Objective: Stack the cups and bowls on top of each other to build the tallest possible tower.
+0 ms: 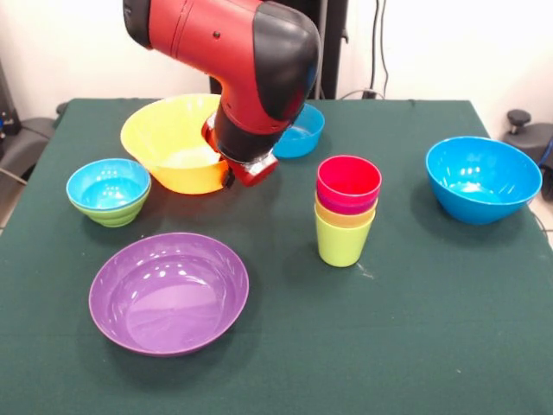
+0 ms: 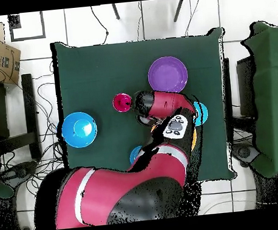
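Tower (image 1: 346,212) of four nested tapered plastic cups, lime green lowest and red on top, upright mid-worktop (image 1: 371,346): cups done, bowls left.

Still loose on the green cloth: wide shallow purple bowl (image 1: 168,292), large blue bowl (image 1: 482,179), large yellow-orange bowl (image 1: 168,141), small blue bowl (image 1: 301,130), another small blue nested in small green (image 1: 108,192). Claw at the right rim of the large yellow-orange bowl, mostly hidden beneath the red arm; cannot tell its state.
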Motion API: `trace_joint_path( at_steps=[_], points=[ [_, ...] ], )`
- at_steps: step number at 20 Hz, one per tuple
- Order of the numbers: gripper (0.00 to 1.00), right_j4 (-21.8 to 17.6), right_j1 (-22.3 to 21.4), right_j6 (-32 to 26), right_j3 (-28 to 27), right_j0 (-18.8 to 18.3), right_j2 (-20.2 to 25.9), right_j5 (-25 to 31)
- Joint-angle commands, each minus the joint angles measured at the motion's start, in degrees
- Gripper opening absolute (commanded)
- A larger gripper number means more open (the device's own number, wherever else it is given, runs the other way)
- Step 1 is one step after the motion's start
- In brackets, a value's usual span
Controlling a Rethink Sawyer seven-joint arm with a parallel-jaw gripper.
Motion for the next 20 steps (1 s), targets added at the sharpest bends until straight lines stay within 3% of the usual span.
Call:
trace_joint_path(
  at_steps=[1, 14, 20],
  points=[
    [0.00, -11.83, -1.14, -11.04, -1.32, 1.30, 1.55, 2.28],
    [0.00, -15.43, -4.86, -7.92, -0.89, 0.75, 3.96, 8.27],
    [0.00, -15.25, -5.80, -7.54, -0.22, -0.22, 5.38, 9.14]
  ],
)
